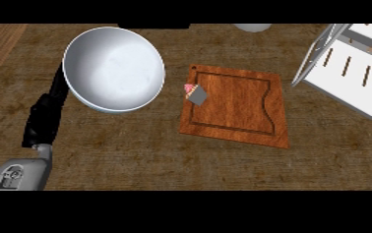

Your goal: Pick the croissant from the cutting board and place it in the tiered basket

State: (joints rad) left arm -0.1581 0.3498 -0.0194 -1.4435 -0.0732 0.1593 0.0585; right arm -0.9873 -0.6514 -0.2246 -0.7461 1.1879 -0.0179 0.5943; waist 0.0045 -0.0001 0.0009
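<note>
A wooden cutting board [240,109] lies at the counter's middle. No croissant shows on it. A small pink and grey item [195,93] rests at the board's left edge. The white tiered basket [341,70] stands at the upper right, partly cut off by the view's edge. My left hand [44,116] is at the far left, well away from the board, its straight fingers running up beside and partly behind a large bowl. My right hand is out of view.
A large pale grey bowl [112,69] sits left of the board, close to my left hand. A pale rounded object [253,27] peeks in at the top edge. Brown countertop [167,163] stretches along the front.
</note>
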